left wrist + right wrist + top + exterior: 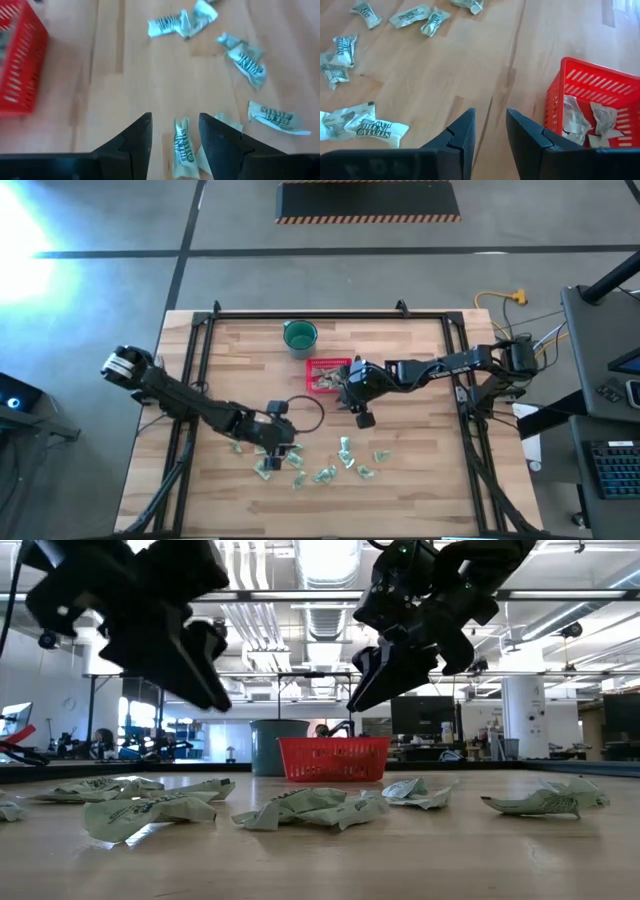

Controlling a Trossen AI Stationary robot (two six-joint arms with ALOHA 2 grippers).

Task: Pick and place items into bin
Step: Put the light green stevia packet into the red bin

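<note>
On the pale wooden slatted worktop (420,480), the small square red plastic basket with mesh-like sides (322,375) sits a little toward twelve o'clock of centre, with the round dark green cup (300,335) just beyond it toward eleven o'clock. A few of the small pale green-and-white crinkled wrapped pieces (345,448) already lie inside the basket, as the right wrist view shows; the rest are scattered in a loose band toward six o'clock of the basket, well apart from it. The left tool (278,448) hovers well above the nine o'clock end of that scatter, its fingers apart with nothing between them. The right tool (360,412) hovers just beside the basket's four o'clock corner, fingers slightly apart and holding nothing. The pieces look very light, soft and crackly, likely to slide or flatten on the smooth wood instead of resisting, so a pinch across the plump middle of the wrapper seems safer than catching a thin twisted end, which could slip free.
</note>
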